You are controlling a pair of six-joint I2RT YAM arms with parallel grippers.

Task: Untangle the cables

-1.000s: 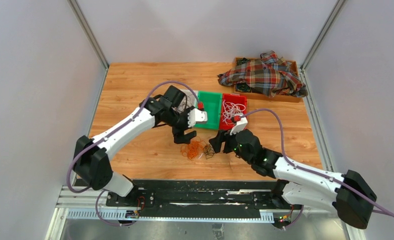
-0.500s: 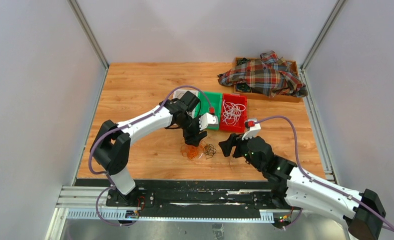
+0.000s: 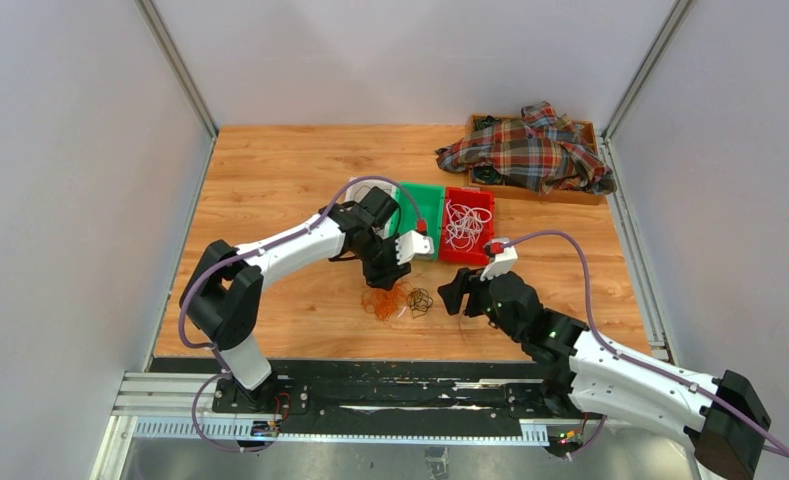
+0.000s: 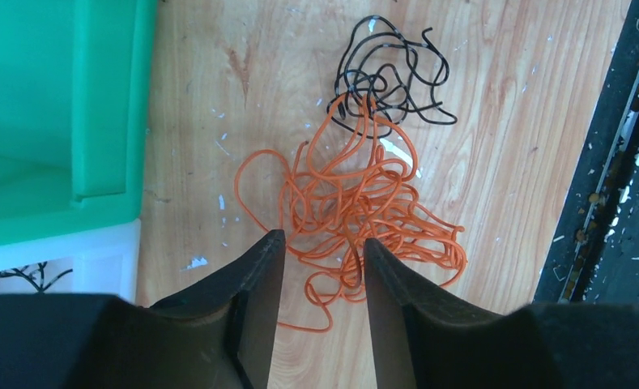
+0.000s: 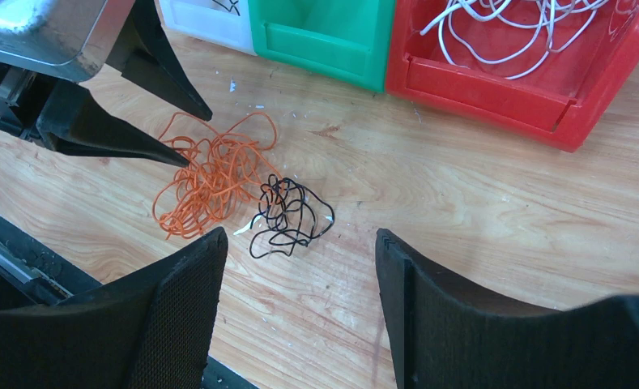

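Between and just beyond the fingertips of the left gripper [image 4: 324, 240] lies the orange tangle [image 4: 356, 203], a loose heap of thin cables flat on the wooden table [image 4: 494, 121]. Its near loops show in the gap between the two fingers, which stand fairly narrow with nothing visibly pinched. Touching the far end of that heap, farther out from the same fingers, is a smaller black tangle [image 4: 389, 73]. One or two orange loops run into it, so the two colours look hooked together there. That black knot sits directly ahead of the right gripper [image 5: 300, 235], whose jaws are spread wide and empty, just short of it. The pairing reads as deliberate: one hand set over the orange, the other lined up on the black, so that each can take a colour and draw them apart. To the left gripper's left stand the sorting bins, close enough for a short carry: a green bin [image 4: 57, 105] and, nearer its wrist, a white bin [image 4: 97, 259] with a few black wires [image 4: 16, 277] in it. Ahead and to the right of the right gripper, a red bin [image 5: 494, 85] holds white cables [image 5: 510, 24], seemingly sorted by colour.
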